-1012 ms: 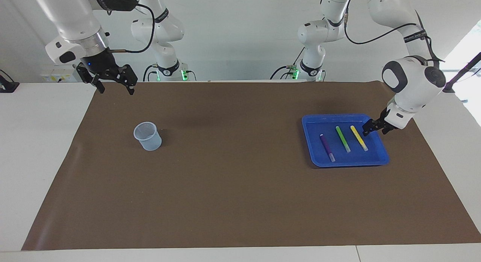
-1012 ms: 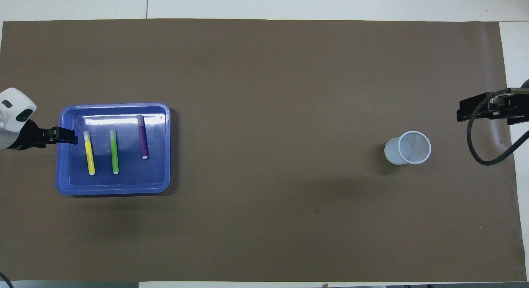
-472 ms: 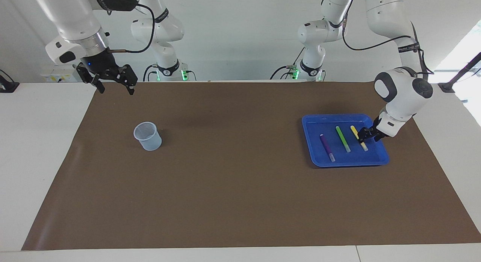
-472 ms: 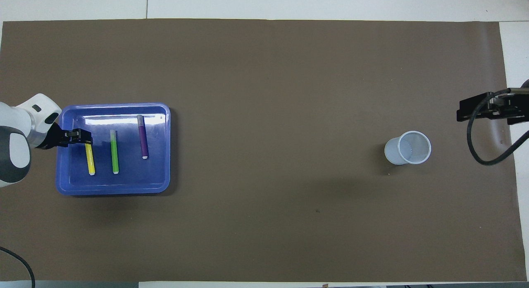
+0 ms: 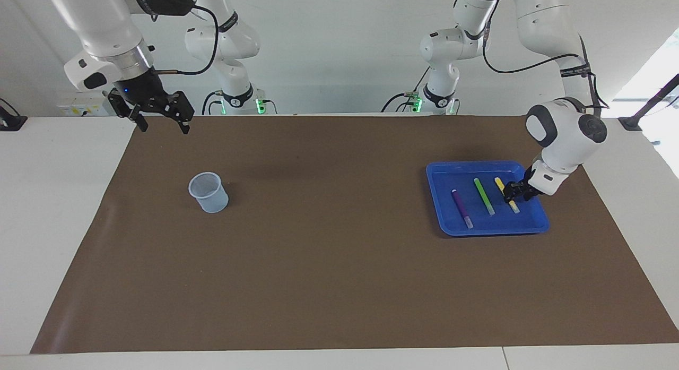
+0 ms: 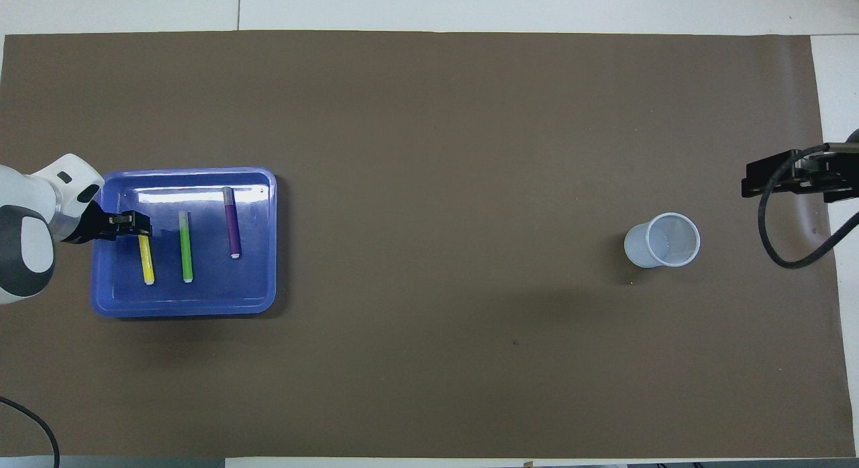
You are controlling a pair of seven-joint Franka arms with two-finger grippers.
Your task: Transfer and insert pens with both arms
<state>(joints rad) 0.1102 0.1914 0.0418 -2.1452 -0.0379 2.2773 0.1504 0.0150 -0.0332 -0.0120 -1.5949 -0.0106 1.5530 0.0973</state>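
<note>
White counter point(image 5: 48, 211) under brown mat point(image 5: 339, 264); wide bare mat between tray and cup. Left gripper point(image 5: 513, 191) down inside blue tray point(image 5: 490, 229) at left arm's end of counter, fingers around yellow pen point(image 5: 514, 205) at its half farther from robots; whether they pinch it, cannot tell. Green pen point(image 5: 484, 196) just beside, purple pen point(image 5: 461, 207) next, all flat in tray. Clear cup point(image 5: 208, 191) toward right arm's end. Right gripper point(image 5: 162, 118) waits spread high over mat at right arm's end.
</note>
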